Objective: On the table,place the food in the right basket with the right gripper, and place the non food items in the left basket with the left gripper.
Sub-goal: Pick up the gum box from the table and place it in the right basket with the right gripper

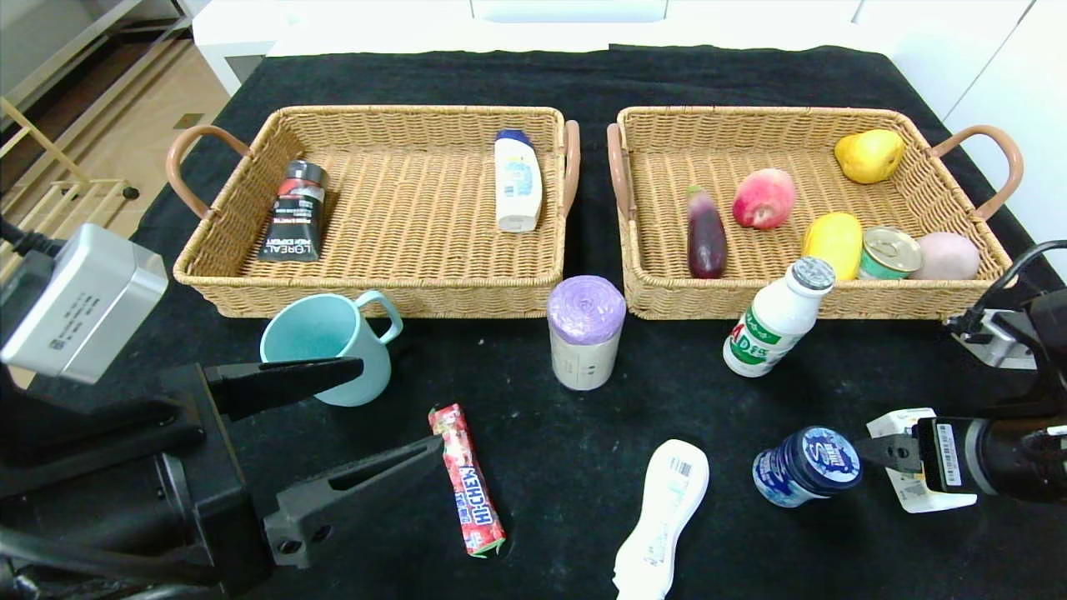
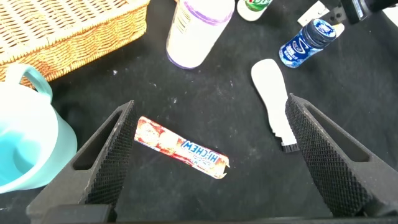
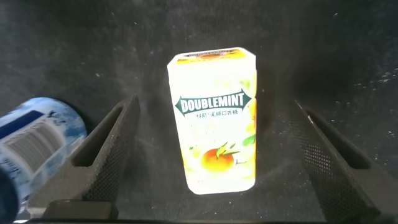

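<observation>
Right gripper (image 3: 214,155) wide open, empty, over mint carton (image 3: 214,121) — seven items left on table (image 1: 533,400); left gripper (image 2: 205,158) open, empty.

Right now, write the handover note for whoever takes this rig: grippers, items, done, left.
Left gripper: open, low over the red Hi-Chew candy stick, beside the teal mug.
Right gripper: open, over the pale yellow Doublemint carton, next to the blue-lidded jar.
On the black-draped table: also the purple-topped beige roll, white curvy brush, white milk bottle.
Done: left wicker basket holds two toiletry bottles; right wicker basket holds produce and a can.
Left: all seven table items.
</observation>
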You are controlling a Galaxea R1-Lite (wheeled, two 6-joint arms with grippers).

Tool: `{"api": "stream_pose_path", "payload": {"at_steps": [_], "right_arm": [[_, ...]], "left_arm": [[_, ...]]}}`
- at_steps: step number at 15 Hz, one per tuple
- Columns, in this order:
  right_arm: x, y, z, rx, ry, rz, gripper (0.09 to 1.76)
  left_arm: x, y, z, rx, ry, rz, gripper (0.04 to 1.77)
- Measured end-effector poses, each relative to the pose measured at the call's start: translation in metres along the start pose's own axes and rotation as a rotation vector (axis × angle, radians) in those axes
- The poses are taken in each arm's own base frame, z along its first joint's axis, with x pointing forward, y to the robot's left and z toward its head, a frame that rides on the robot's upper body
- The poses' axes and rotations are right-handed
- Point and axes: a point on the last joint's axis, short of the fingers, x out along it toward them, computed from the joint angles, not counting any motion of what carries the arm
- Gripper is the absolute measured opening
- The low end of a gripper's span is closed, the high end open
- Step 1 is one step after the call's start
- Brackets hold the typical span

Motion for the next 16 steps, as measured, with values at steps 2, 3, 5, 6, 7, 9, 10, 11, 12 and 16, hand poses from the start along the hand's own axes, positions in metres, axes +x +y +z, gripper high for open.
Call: {"api": "stream_pose_path", "payload": {"at_steps": [2,3,5,6,7,9,10,11,12,16], "right_arm": [[0.002,0.000,-0.001,-0.001,0.008,-0.003,1.71],[0.003,0.000,-0.001,0.000,0.009,-0.003,1.71],[0.004,0.000,-0.001,-0.001,0.013,-0.006,1.71],[0.005,0.000,-0.002,-0.002,0.019,-0.009,1.71],[0.006,0.000,-0.003,-0.002,0.022,-0.010,1.71],[0.007,0.000,-0.003,0.000,0.025,-0.011,1.62],[0.008,0.000,-0.003,-0.001,0.028,-0.012,1.44],[0.008,0.000,-0.004,-0.002,0.030,-0.012,1.27],[0.009,0.001,-0.003,-0.001,0.026,-0.011,1.13],[0.014,0.001,-0.006,-0.001,0.023,-0.008,0.81]], "left_arm": [[0.000,0.000,0.000,0.000,0.000,0.000,1.72],[0.000,0.000,0.000,0.000,0.000,0.000,1.72],[0.000,0.000,0.000,0.000,0.000,0.000,1.72],[0.000,0.000,0.000,0.001,0.001,0.000,1.72],[0.000,0.000,0.000,0.001,0.001,0.000,1.72],[0.000,0.000,0.000,0.001,0.003,0.000,1.72],[0.000,0.000,-0.001,0.001,0.003,0.000,1.72],[0.000,0.000,-0.001,0.001,0.003,0.000,1.72],[0.000,0.000,-0.001,0.001,0.003,0.000,1.72],[0.000,0.000,-0.001,0.001,0.006,-0.001,1.72]]}}
